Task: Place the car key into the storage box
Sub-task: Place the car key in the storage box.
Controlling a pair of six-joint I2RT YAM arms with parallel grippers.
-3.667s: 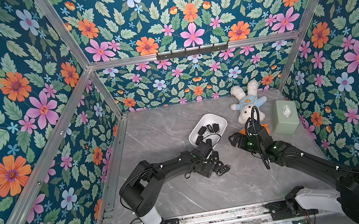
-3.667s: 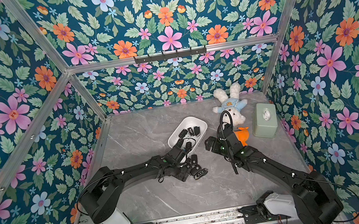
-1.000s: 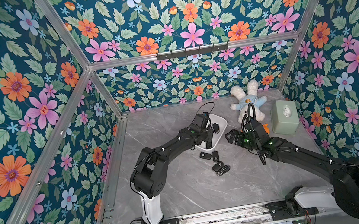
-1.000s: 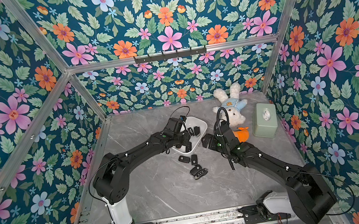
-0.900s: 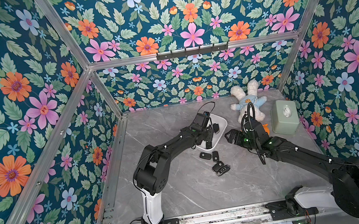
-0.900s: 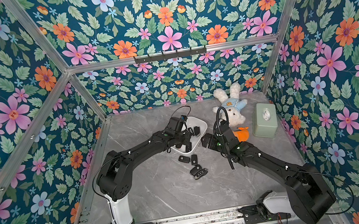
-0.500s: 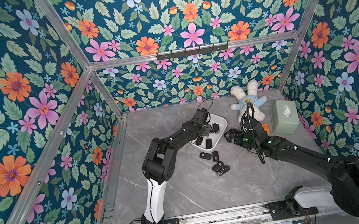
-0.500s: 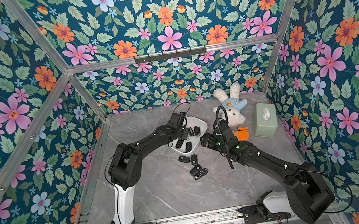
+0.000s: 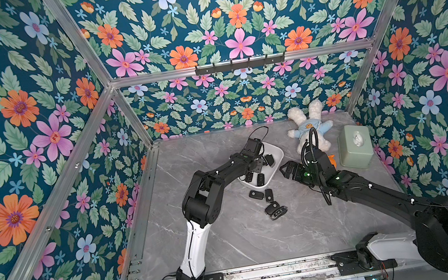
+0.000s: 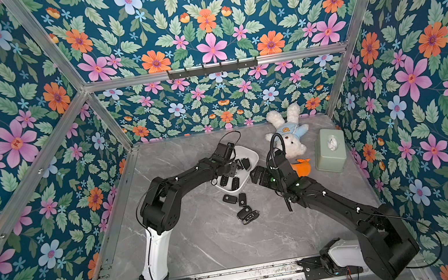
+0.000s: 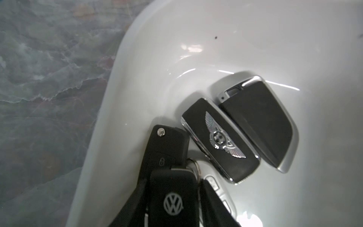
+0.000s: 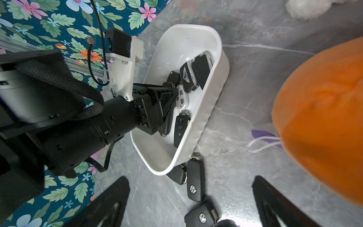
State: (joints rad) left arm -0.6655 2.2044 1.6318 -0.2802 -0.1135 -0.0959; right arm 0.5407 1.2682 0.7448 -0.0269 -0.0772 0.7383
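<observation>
Currently, the black Volkswagen-badged car key (image 11: 172,202) sits between the fingers of the left gripper (image 11: 174,179) inside the shallow white plastic storage box (image 11: 157,78); grip unclear. Right gripper (image 12: 190,178) spread, empty.

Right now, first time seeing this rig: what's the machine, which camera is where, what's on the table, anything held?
Two robot arms, each ending in a two-finger gripper. Both top views look down on the whole scene; each wrist view rides on one arm. On the grey table sit a white storage box holding several car keys, other keys loose beside it, a plush rabbit and a green tissue box. The left gripper reaches into the box; a VW key lies between its jaws, gripped or released I cannot tell. The right gripper hovers open and empty beside the box.
</observation>
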